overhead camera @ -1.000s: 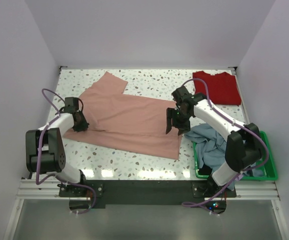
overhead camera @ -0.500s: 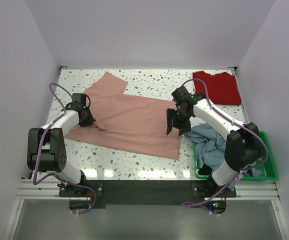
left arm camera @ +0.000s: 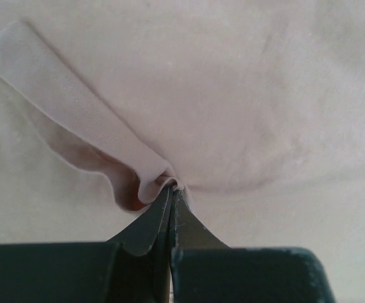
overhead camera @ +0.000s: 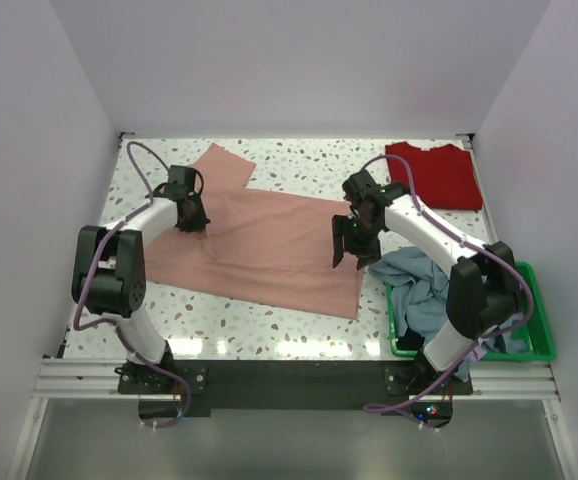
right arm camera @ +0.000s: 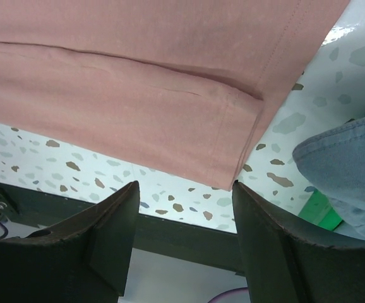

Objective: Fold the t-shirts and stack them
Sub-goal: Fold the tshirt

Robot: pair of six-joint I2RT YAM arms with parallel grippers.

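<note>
Pinching a fold of the pink shirt (overhead camera: 269, 250), spread flat on the table (overhead camera: 299, 160), in my left gripper (left arm camera: 173, 189), I should pull it low and slow so it lands smooth. My right gripper (right arm camera: 184, 189) hangs wide apart over its edge.

1. White speckled table (overhead camera: 269, 325) was walled on three sides.
2. Pink t-shirt (overhead camera: 269, 245) lay spread over its middle and left, with one sleeve toward the far edge.
3. Red t-shirt (overhead camera: 439, 175) lay folded at the far right corner.
4. Green basket (overhead camera: 535, 346) sat at the near right.
5. Blue-grey t-shirt (overhead camera: 419, 280) spilled from the basket onto the table.
</note>
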